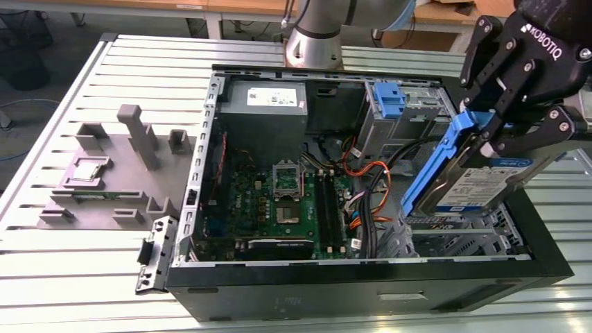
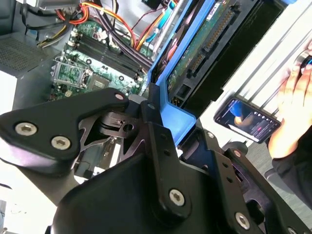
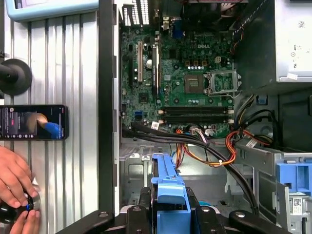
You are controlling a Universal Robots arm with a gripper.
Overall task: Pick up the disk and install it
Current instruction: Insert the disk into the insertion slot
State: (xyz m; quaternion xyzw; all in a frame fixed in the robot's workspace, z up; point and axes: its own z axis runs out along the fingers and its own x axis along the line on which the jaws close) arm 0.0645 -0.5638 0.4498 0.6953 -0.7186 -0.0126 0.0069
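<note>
The black two-fingered gripper (image 1: pixel 495 134) was closed on the disk (image 1: pixel 472 177), a flat silver rectangular hard drive with a white-and-blue label framed by a blue plastic bracket. Its fingers pinched the upper end of the bracket. The disk hung steeply tilted, label facing outward, over the end of the open black computer case (image 1: pixel 370 281) at the exterior view's right. Its lower end reached down near the grey metal drive bay (image 1: pixel 453 239) in that corner; whether it touched the bay could not be told.

In the second wrist view the gripper (image 2: pixel 163 114) clamped the blue bracket, and the green circuit-board underside of the disk (image 2: pixel 200 44) ran away from it. In the first wrist view the bracket end of the disk (image 3: pixel 168 187) stood between the fingers, above the case interior.

Inside the case lay a green motherboard (image 1: pixel 287 198) with a bundle of orange and black cables (image 1: pixel 370 184) beside it. A grey power supply box (image 1: pixel 263 104) sat at the far end, and a tall blue plastic latch piece (image 1: pixel 389 100) stood near it.

The case rested on a ribbed silver metal counter (image 1: pixel 93 277). A grey moulded fixture (image 1: pixel 102 177) lay on it, right beside the case, towards the exterior view's left. In the first wrist view a dark smartphone (image 3: pixel 31 122) lay on the counter just outside the case, and a person's hand (image 3: pixel 14 180) rested near it.
</note>
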